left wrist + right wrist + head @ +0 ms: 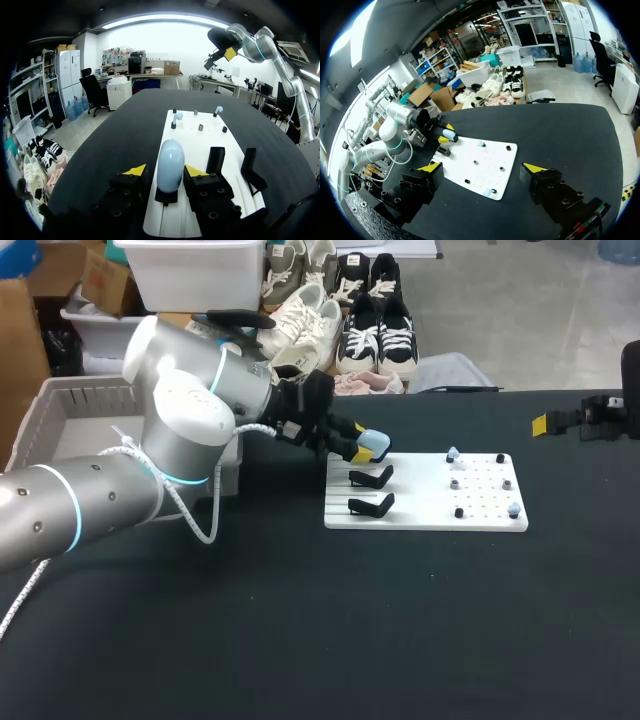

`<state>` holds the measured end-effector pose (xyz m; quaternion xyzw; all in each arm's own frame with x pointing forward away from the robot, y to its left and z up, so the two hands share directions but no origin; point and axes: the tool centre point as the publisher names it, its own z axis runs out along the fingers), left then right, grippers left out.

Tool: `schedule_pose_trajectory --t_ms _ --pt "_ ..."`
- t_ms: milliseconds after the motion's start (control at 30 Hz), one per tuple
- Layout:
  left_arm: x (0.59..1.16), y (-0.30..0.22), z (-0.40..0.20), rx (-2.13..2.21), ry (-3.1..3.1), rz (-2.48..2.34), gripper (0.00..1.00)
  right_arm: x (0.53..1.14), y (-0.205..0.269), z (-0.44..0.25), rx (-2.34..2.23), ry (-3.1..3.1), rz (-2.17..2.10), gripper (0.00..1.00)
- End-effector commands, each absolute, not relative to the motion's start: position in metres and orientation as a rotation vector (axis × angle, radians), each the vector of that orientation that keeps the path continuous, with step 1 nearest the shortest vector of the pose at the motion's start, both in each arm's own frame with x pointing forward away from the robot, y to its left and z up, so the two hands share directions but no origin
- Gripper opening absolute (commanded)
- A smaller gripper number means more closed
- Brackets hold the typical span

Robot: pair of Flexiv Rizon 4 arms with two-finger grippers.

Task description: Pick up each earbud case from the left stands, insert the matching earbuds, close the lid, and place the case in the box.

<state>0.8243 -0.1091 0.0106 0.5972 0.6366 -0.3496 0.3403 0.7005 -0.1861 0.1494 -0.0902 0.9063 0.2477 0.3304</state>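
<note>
My left tool (165,171) stands open around the pale blue case (170,164), with a gap at one finger. The case sits upright on its stand (166,196), the one nearest the bench's far edge, on the white board (200,145) mid-bench. Earbuds (453,453) stand on the board's right half. The box (85,405) is at the far left corner. My right tool (484,169) hangs open and holds nothing, near the right edge.

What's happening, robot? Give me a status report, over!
Left gripper open, straddling the blue earbud case on its stand. Right gripper open, empty, off to the side. Nothing blocking. Over.
</note>
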Motion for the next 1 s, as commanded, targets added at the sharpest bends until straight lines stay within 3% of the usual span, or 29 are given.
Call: schedule_pose_trajectory --t_ms 33,500,1000 --pt "0.8273 -0.1106 0.0096 1.561 1.657 -0.914 0.46 0.701 -0.1863 0.1494 -0.237 2.371 0.648 1.0" --pt "0.8253 -0.1105 0.0097 1.563 1.655 -0.918 0.39 0.701 -0.1863 0.1494 -0.237 2.371 0.648 1.0" --pt "0.824 -0.1107 0.0091 1.566 1.652 -0.923 0.38 0.701 -0.1863 0.1494 -0.237 2.371 0.648 1.0"
